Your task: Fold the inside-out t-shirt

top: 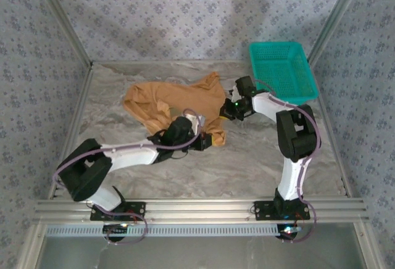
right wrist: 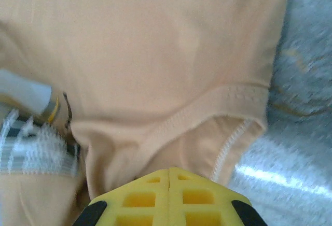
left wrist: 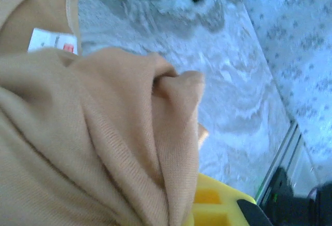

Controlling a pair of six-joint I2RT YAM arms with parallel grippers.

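Your left hand (top: 207,139) is clamped on the bunched near corner of the inside-out t-shirt (top: 179,99), close to its white label (left wrist: 52,40). The shirt lies crumpled in the middle of the desk (top: 265,164). Your right hand (top: 229,110) is pinched together on the hem at the shirt's right edge. The teal basket (top: 284,71) sits beyond it, apart from the cloth.
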